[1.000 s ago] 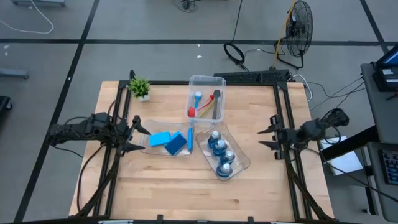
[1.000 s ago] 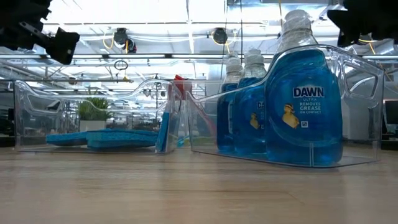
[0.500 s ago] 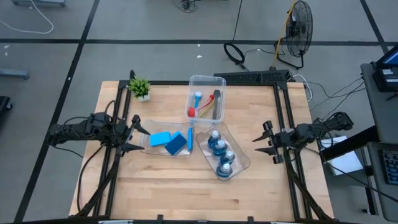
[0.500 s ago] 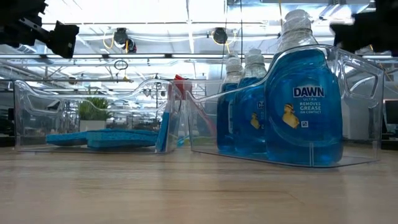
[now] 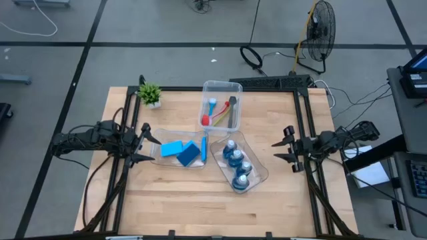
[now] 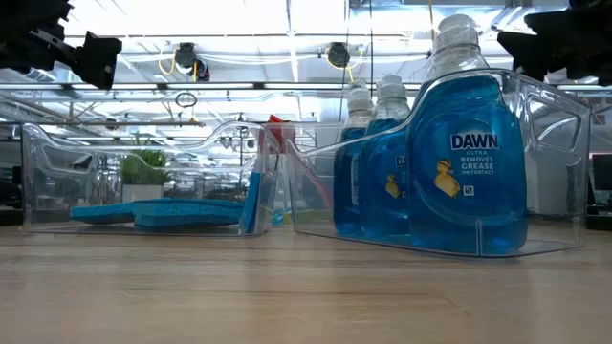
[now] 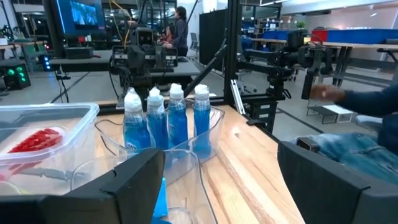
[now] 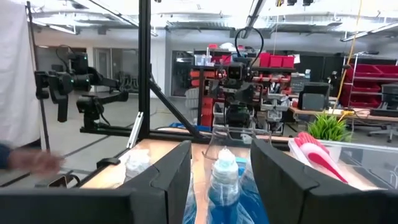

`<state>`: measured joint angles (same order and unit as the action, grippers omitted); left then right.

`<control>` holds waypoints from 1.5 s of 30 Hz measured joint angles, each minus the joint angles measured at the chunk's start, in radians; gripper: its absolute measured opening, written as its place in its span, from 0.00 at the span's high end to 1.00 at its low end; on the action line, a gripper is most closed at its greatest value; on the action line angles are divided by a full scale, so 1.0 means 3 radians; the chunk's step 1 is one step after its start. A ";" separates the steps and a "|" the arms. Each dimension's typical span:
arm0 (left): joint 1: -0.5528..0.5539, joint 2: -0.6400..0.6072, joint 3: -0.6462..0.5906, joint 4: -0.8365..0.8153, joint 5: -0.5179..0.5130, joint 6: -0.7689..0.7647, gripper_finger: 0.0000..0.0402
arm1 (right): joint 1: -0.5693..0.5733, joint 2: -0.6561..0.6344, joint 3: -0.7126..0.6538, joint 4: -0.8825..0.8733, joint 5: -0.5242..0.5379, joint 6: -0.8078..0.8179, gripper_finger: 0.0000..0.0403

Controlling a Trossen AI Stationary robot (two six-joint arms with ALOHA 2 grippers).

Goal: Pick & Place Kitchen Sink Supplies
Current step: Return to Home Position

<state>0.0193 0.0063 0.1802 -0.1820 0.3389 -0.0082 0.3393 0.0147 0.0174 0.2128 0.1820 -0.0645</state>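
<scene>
Several clear bottles of blue liquid (image 5: 237, 164) stand upright in a clear bin (image 5: 257, 175) right of the table's centre; they also show in the low view (image 6: 459, 162) and the left wrist view (image 7: 165, 121). Blue sponges (image 5: 181, 152) lie in a second bin (image 5: 157, 152). Long-handled brushes (image 5: 220, 115) lie in a third bin (image 5: 230, 89) at the back. My left gripper (image 5: 145, 148) is open and empty, just left of the sponge bin. My right gripper (image 5: 275, 151) is open and empty, right of the bottle bin, and points at the bottles (image 8: 225, 177).
A small green potted plant (image 5: 150, 94) stands at the table's far left. Black frame rails (image 5: 303, 127) run along the table's left and right sides. A person's hand (image 7: 326, 93) and sleeve show in the room beyond the table. Bare wood lies toward the near edge (image 5: 200, 207).
My right gripper has shifted a little toward the table's left, toward the bottle bin, staying open. The bins and their contents have not moved.
</scene>
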 joint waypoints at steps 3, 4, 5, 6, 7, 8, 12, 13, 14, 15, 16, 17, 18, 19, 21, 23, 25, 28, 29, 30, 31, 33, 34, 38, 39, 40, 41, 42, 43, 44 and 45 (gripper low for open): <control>-0.0001 0.0000 0.0000 0.0006 0.0000 0.0000 0.24 | 0.0000 0.0001 -0.0003 -0.0017 -0.0001 -0.0003 0.61; -0.0001 0.0000 0.0000 0.0004 0.0000 0.0000 0.24 | 0.0000 0.0001 -0.0003 -0.0011 -0.0001 -0.0003 0.61; -0.0001 0.0000 0.0000 0.0006 -0.0001 0.0000 0.24 | 0.0000 0.0001 -0.0003 -0.0012 -0.0001 -0.0001 0.61; -0.0001 0.0000 0.0000 0.0005 0.0000 -0.0001 0.24 | 0.0000 0.0001 -0.0004 -0.0013 -0.0001 -0.0001 0.61; 0.0000 0.0000 0.0000 0.0001 -0.0001 0.0000 0.24 | 0.0000 0.0001 -0.0006 -0.0013 -0.0001 -0.0003 0.61; -0.0001 0.0000 0.0000 -0.0001 -0.0001 0.0000 0.23 | 0.0000 0.0001 -0.0005 -0.0013 -0.0001 -0.0004 0.61; -0.0001 0.0000 0.0000 0.0001 -0.0001 0.0000 0.21 | 0.0000 0.0001 -0.0008 -0.0013 -0.0001 -0.0002 0.61; -0.0001 0.0000 0.0000 0.0001 -0.0001 0.0000 0.20 | 0.0000 0.0001 -0.0008 -0.0013 -0.0001 -0.0004 0.61; 0.0000 0.0000 0.0000 0.0000 -0.0002 0.0000 0.20 | 0.0000 0.0001 -0.0008 -0.0013 -0.0001 -0.0006 0.61; 0.0000 0.0000 0.0000 0.0001 -0.0003 0.0000 0.19 | 0.0000 0.0001 -0.0008 -0.0013 -0.0001 -0.0006 0.61; -0.0001 0.0000 0.0000 0.0001 -0.0003 0.0000 0.19 | 0.0000 0.0001 -0.0008 -0.0013 -0.0001 -0.0006 0.61; 0.0000 0.0000 0.0000 0.0001 -0.0003 0.0000 0.19 | 0.0000 0.0001 -0.0008 -0.0013 -0.0001 -0.0006 0.61; -0.0001 0.0000 0.0000 0.0001 -0.0003 0.0000 0.19 | 0.0000 0.0001 -0.0008 -0.0013 -0.0001 -0.0006 0.61; 0.0000 0.0000 0.0000 0.0001 -0.0003 0.0000 0.19 | 0.0000 0.0001 -0.0008 -0.0013 -0.0001 -0.0007 0.61; -0.0001 0.0000 0.0000 0.0001 -0.0003 0.0000 0.20 | 0.0000 0.0001 -0.0008 -0.0013 -0.0001 -0.0008 0.61; -0.0001 0.0000 0.0000 0.0001 -0.0004 0.0000 0.22 | 0.0000 0.0001 -0.0009 -0.0013 -0.0001 -0.0008 0.61; 0.0000 0.0000 0.0000 -0.0001 -0.0004 0.0000 0.23 | 0.0000 0.0001 -0.0009 -0.0013 -0.0001 -0.0008 0.61; -0.0001 0.0000 0.0000 0.0001 -0.0004 0.0000 0.24 | 0.0000 0.0001 -0.0009 -0.0013 -0.0001 -0.0008 0.61; -0.0001 0.0000 0.0000 -0.0001 -0.0004 0.0000 0.25 | 0.0000 0.0001 -0.0009 -0.0013 -0.0001 -0.0009 0.61; -0.0001 0.0000 0.0000 -0.0001 -0.0004 0.0000 0.25 | 0.0000 0.0001 -0.0009 -0.0013 -0.0001 -0.0009 0.61; -0.0001 0.0000 0.0000 -0.0001 -0.0004 0.0000 0.25 | 0.0000 0.0001 -0.0009 -0.0013 -0.0001 -0.0009 0.61; 0.0000 0.0000 0.0000 -0.0001 -0.0004 0.0000 0.25 | 0.0000 0.0001 -0.0009 -0.0013 -0.0001 -0.0009 0.61; -0.0001 0.0000 0.0000 -0.0001 -0.0004 0.0000 0.24 | 0.0000 0.0001 -0.0009 -0.0013 -0.0001 -0.0009 0.61; 0.0000 0.0000 0.0000 -0.0001 -0.0004 0.0000 0.22 | 0.0000 0.0001 -0.0011 -0.0013 -0.0001 -0.0009 0.61; -0.0001 0.0000 0.0000 -0.0001 -0.0004 0.0000 0.22 | 0.0000 0.0001 -0.0011 -0.0013 -0.0001 -0.0009 0.61; 0.0000 0.0000 0.0000 -0.0001 -0.0004 0.0000 0.21 | 0.0000 0.0001 -0.0011 -0.0013 -0.0001 -0.0009 0.61; -0.0001 0.0000 0.0000 -0.0001 -0.0004 0.0000 0.20 | 0.0000 0.0001 -0.0011 -0.0014 -0.0001 -0.0009 0.61; -0.0001 0.0000 0.0000 -0.0001 -0.0004 0.0000 0.20 | 0.0000 0.0001 -0.0011 -0.0013 -0.0001 -0.0009 0.61; 0.0000 0.0000 0.0000 -0.0001 -0.0005 -0.0001 0.20 | 0.0000 0.0001 -0.0011 -0.0013 -0.0001 -0.0009 0.61; 0.0000 0.0000 0.0000 -0.0001 -0.0004 0.0000 0.19 | 0.0000 0.0001 -0.0011 -0.0013 -0.0001 -0.0009 0.61; -0.0001 0.0000 0.0000 -0.0001 -0.0004 0.0000 0.19 | 0.0000 0.0001 -0.0011 -0.0014 -0.0001 -0.0009 0.61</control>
<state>0.0189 0.0063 0.1802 -0.1822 0.3378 -0.0082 0.3393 0.0151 0.0139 0.2087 0.1818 -0.0672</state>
